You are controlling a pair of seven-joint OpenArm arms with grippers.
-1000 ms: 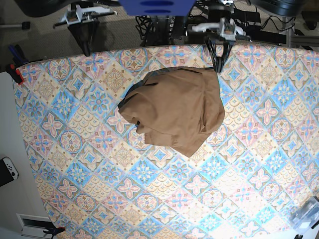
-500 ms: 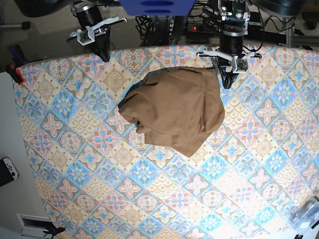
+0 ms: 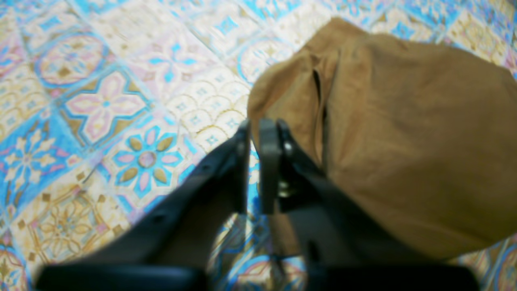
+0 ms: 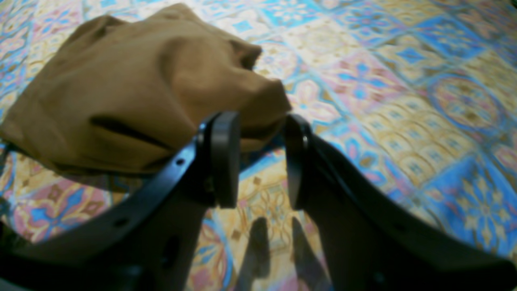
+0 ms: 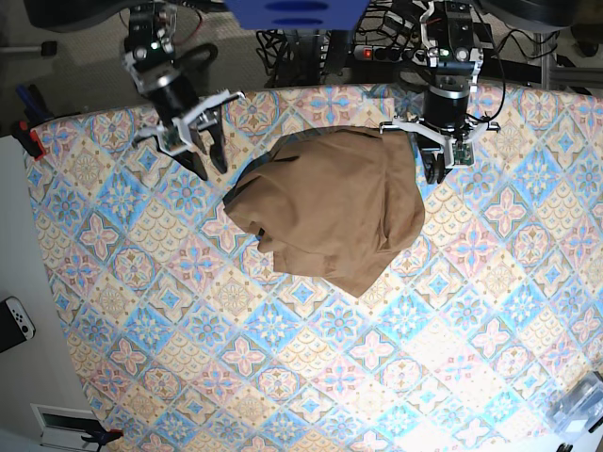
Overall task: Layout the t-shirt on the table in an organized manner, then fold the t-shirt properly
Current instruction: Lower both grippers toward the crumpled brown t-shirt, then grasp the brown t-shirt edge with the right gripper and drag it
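The tan-brown t-shirt (image 5: 330, 207) lies crumpled in a heap on the far middle of the patterned table (image 5: 188, 311). My right gripper (image 5: 210, 164) is open and empty, just left of the heap's left edge. In the right wrist view its jaws (image 4: 261, 121) stand apart with a bulge of the t-shirt (image 4: 133, 89) just beyond the tips. My left gripper (image 5: 433, 169) sits at the heap's upper right edge. In the left wrist view its fingers (image 3: 255, 129) are almost together with nothing between them, beside the t-shirt (image 3: 404, 141).
A white game controller (image 5: 14, 322) lies off the table at the left. Red clamps (image 5: 28, 139) grip the far left corner. A clear plastic object (image 5: 579, 403) sits at the near right corner. Cables and the robot base (image 5: 301, 28) stand behind the far edge.
Both arms have come forward from the far edge toward the t-shirt. The right gripper now sits close to its left edge. The t-shirt has not moved.
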